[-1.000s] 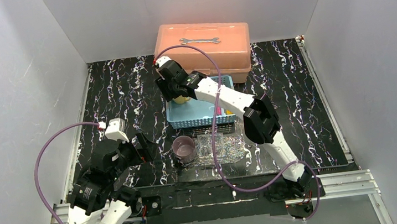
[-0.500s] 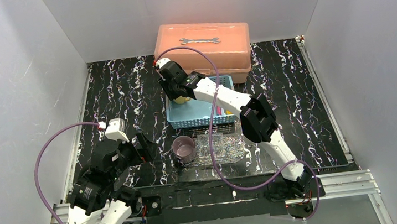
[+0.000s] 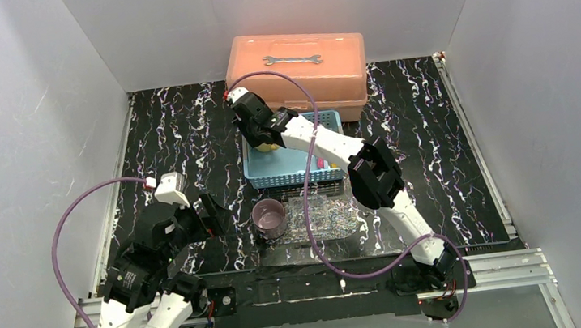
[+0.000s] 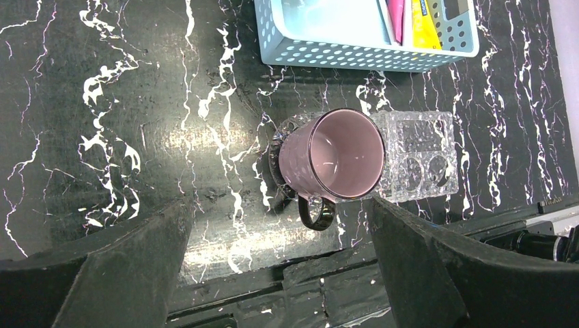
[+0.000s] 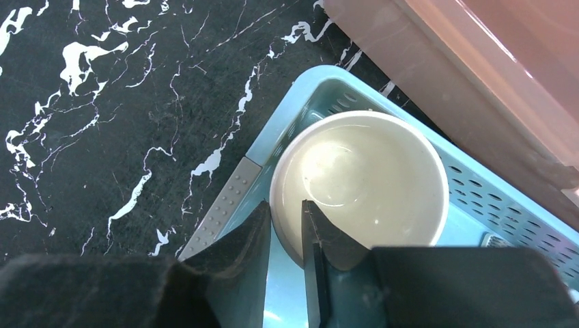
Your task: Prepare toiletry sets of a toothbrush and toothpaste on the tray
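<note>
The yellow mug (image 5: 358, 178) stands in the far left corner of the light-blue basket (image 3: 292, 166) and shows yellow under the wrist in the top view (image 3: 269, 144). My right gripper (image 5: 287, 208) is closing on its near rim, one finger inside and one outside. The purple mug (image 4: 334, 160) stands upright on the left end of the clear glittery tray (image 4: 420, 157). My left gripper (image 4: 276, 208) is open and empty, above the table near the purple mug. The magenta tube (image 4: 394, 10) and the yellow tube (image 4: 427, 14) lie in the basket. I cannot make out any toothbrush.
The salmon-pink toolbox (image 3: 297, 61), with a wrench (image 3: 292, 59) on its lid, stands right behind the basket. White walls close in the left, right and back. The black marbled table top (image 3: 170, 136) spreads to the left.
My right gripper has shifted slightly toward the back left at the yellow mug. The left arm has barely moved.
</note>
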{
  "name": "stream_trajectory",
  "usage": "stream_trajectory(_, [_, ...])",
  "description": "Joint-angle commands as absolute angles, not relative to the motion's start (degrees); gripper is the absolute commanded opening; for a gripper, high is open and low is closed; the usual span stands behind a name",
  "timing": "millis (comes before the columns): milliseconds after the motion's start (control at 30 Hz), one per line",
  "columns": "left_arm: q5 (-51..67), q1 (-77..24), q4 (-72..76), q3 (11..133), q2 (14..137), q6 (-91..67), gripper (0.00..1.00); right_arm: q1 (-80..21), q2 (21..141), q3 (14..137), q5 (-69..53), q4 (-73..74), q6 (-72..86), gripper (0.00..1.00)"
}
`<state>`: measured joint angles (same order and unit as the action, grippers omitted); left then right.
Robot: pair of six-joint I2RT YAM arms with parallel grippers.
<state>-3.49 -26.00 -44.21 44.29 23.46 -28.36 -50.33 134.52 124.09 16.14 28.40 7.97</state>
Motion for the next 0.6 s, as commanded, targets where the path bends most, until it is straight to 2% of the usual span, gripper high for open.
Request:
stream_trajectory(0, [-4.2,-26.0,-44.6,44.8,24.2,-28.1,0.99,-50.2,136.0,126.3,16.7,29.3,6.6,0.29])
stream_trajectory(200, [-4.3,-25.9,-44.6,44.9,24.4,-28.1,0.99,-50.2,136.2,126.2,17.6,30.4,5.8,0.18])
stream_trajectory(333, [-4.3,-25.8,-44.7,44.9,24.6,-28.1,0.99,-50.2,136.0,126.0,18.8,31.0,5.1,0.01])
stream_trajectory(567, [-4.2,-25.7,-44.6,44.9,24.7,-28.1,0.99,-50.2,133.3,124.4,19.5,30.7,5.1,0.01])
